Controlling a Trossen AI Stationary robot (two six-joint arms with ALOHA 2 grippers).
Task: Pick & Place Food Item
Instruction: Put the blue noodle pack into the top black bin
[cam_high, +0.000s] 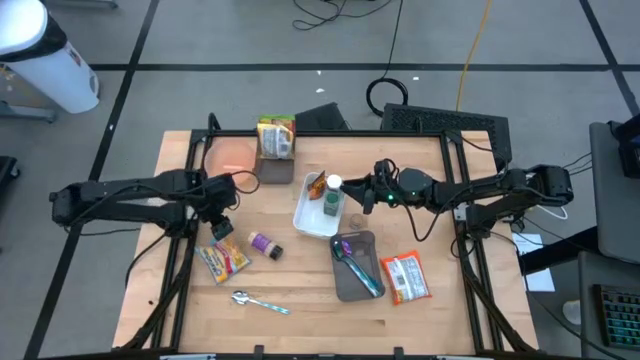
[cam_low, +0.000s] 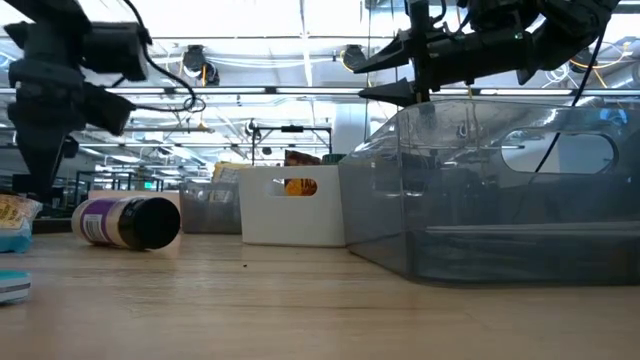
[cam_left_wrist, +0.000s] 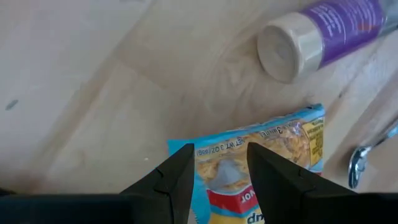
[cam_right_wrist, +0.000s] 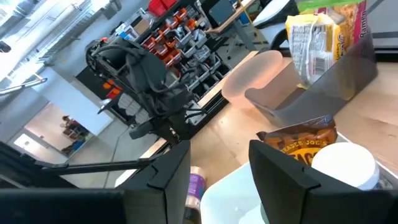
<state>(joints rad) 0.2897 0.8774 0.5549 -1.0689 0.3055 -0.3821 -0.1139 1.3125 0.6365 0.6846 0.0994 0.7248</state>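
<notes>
- Noodle packet is lying flat near the desk's front-left corner, not yet lifted.
- White bin mid-desk is already holding a snack bag and bottle.
- Left pincer is hovering part-open and empty above the packet.
- Right pincer is hanging part-open, empty, over the bin.

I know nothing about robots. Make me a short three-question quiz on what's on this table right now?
1. True or false: the left gripper hangs open above a snack packet.
2. How does the purple bottle lie? A) upright B) on its side C) inside the white bin
3. Fill in: the teal utensil lies in the ____ tray.

Key: 1 true; 2 B; 3 grey. The right gripper, also open, waits over the white bin.
</notes>
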